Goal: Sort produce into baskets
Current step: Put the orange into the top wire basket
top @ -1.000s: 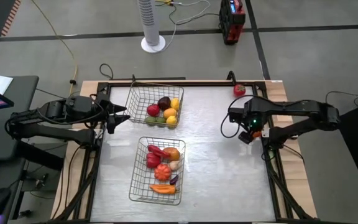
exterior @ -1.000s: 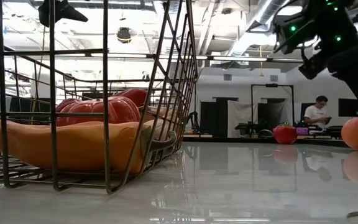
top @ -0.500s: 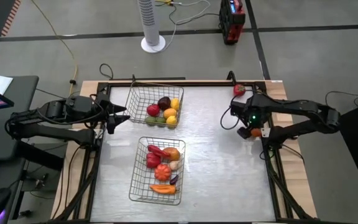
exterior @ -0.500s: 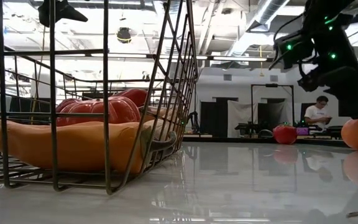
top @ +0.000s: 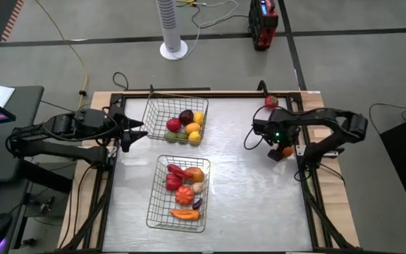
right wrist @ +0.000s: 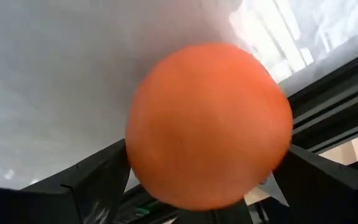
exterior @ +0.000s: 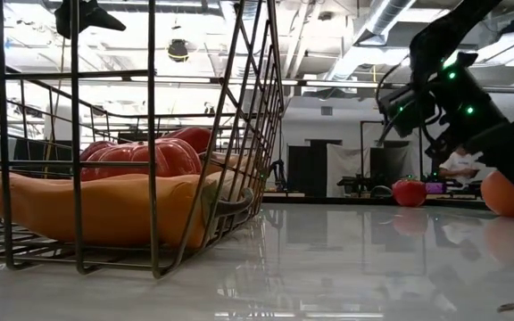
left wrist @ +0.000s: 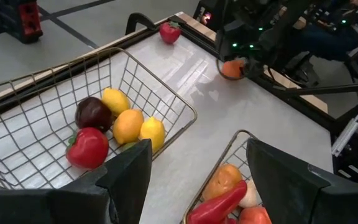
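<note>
The right hand [top: 282,150] sits low at the bench's [top: 238,183] right edge, its fingers spread wide around an orange [right wrist: 209,124] lying between them. The left hand [top: 138,130] waits open beside the far basket [top: 155,113].

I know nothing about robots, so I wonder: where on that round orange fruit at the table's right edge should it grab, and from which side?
Probably across the widest middle of the round orange fruit, coming down from above. It is a smooth ball lying on the flat table, so no side differs, and the right tool already sits over it with a finger on each flank.
</note>
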